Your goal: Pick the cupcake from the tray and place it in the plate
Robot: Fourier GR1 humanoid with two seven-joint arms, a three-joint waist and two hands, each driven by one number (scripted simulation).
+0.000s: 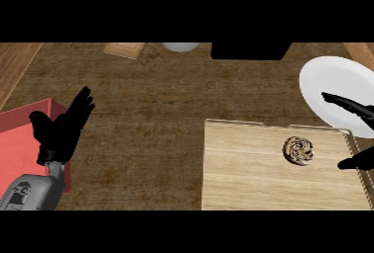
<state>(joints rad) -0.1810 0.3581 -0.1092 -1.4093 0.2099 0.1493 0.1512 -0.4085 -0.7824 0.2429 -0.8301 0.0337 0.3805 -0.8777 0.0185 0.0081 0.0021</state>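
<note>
The round brown swirled cupcake (299,150) lies on the pale wooden tray (248,178). The right hand (358,111) is spread beside it, over the round white plate (332,81). The left hand (62,128) rests with straight fingers.

**Tray at front right, plate behind it**

The tray (277,170) lies on the counter (153,99) at the front right. The cupcake (299,150) sits on the tray, toward its far right part. The plate (336,89) lies behind the tray, at the right edge of the view. The right hand (356,160) shows at the right edge, its fingers (349,105) over the plate and its thumb just right of the cupcake. The left hand (62,131) rests open at the left, well apart from the tray, over the edge of a red box (18,148).
</note>
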